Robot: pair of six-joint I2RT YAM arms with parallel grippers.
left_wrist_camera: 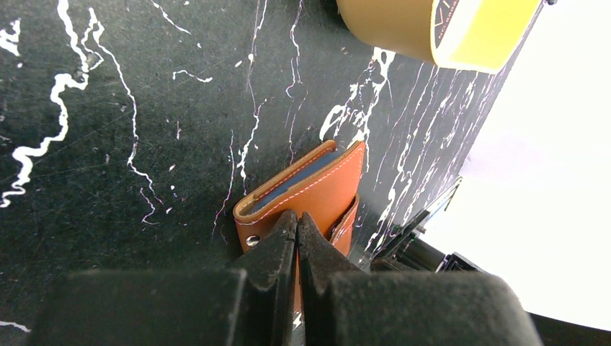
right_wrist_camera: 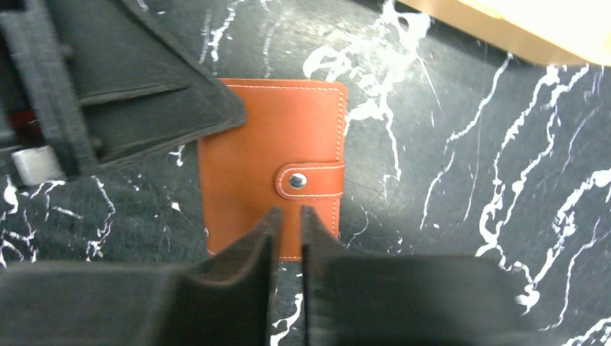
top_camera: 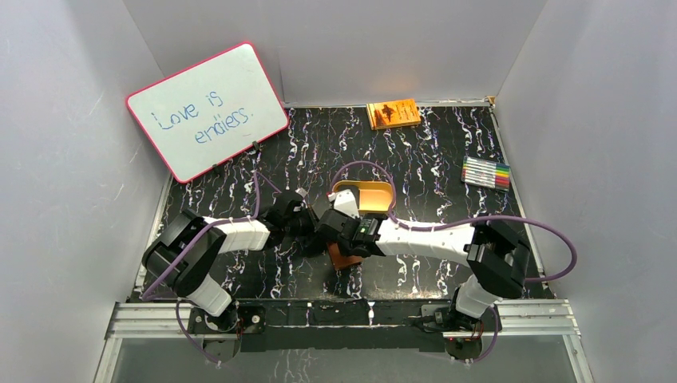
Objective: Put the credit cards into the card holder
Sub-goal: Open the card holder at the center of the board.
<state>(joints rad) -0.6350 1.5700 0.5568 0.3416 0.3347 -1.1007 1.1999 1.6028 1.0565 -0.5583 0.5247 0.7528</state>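
At the bottom of the left wrist view, your left gripper (left_wrist_camera: 297, 225) is clenched, its fingertips meeting against the near edge of the card holder (left_wrist_camera: 320, 184). The holder lies folded at centre frame on the black marbled table (left_wrist_camera: 108, 158). In the right wrist view, your right gripper (right_wrist_camera: 288, 220) hangs slightly parted over it, grasping nothing. The strap (right_wrist_camera: 310, 180) is snapped. A tan tray (left_wrist_camera: 403, 32) occupies the upper right.
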